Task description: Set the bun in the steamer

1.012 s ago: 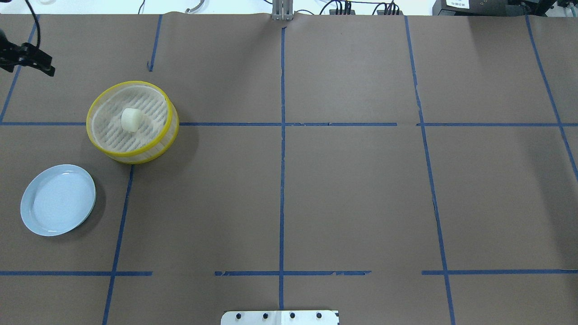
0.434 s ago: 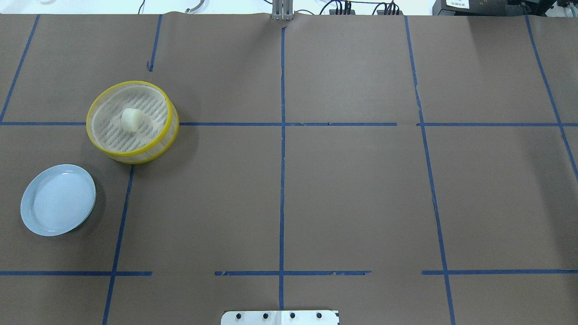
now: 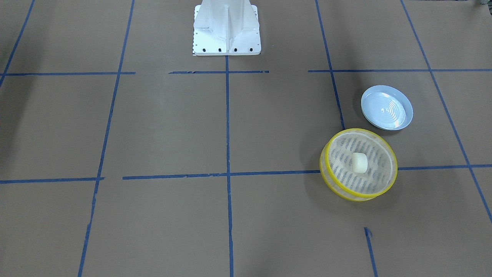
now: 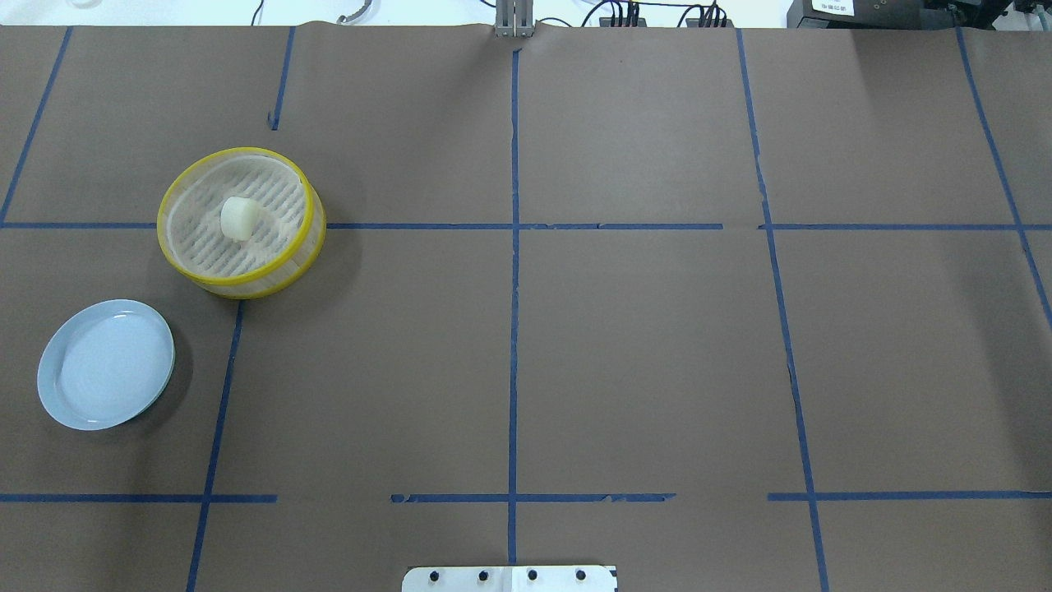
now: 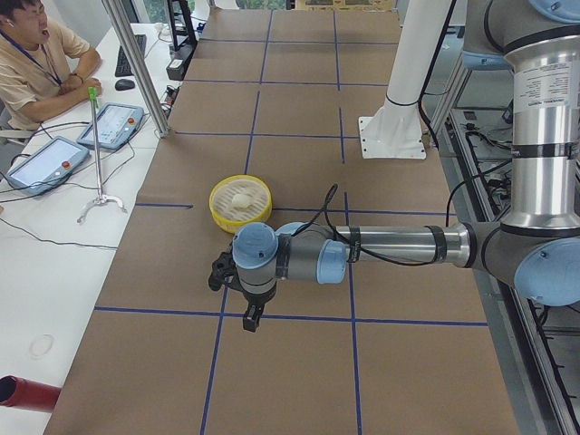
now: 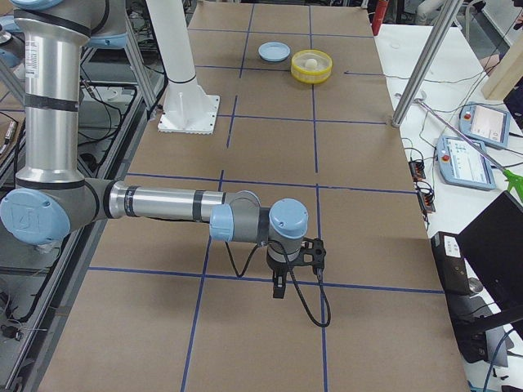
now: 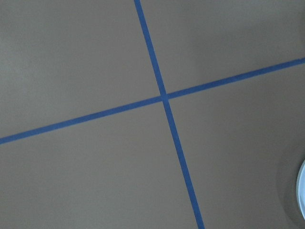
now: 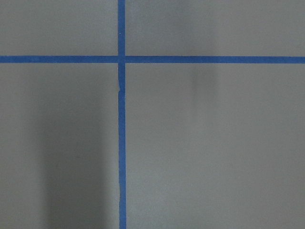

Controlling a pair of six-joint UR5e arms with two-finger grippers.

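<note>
The cream-white bun point(image 4: 238, 219) sits inside the yellow-rimmed steamer point(image 4: 279, 275), near the middle of its slatted floor. It also shows in the front view point(image 3: 359, 162), within the steamer's rim point(image 3: 325, 154). My left gripper point(image 5: 252, 317) shows only in the exterior left view, hanging over bare paper nearer the camera than the steamer point(image 5: 217, 213) and apart from it. My right gripper point(image 6: 278, 287) shows only in the exterior right view, far from the steamer point(image 6: 298, 75). The right one is open; I cannot tell whether the left is open or shut.
An empty pale blue plate point(image 4: 105, 364) lies beside the steamer, toward the robot; its edge shows in the left wrist view point(image 7: 302, 191). A white post stands at the middle of the table's edge. Brown paper with blue tape lines covers the table.
The left gripper, at the overhead view's upper left edge one second ago, has left that view. The bun, steamer and plate have not moved.
</note>
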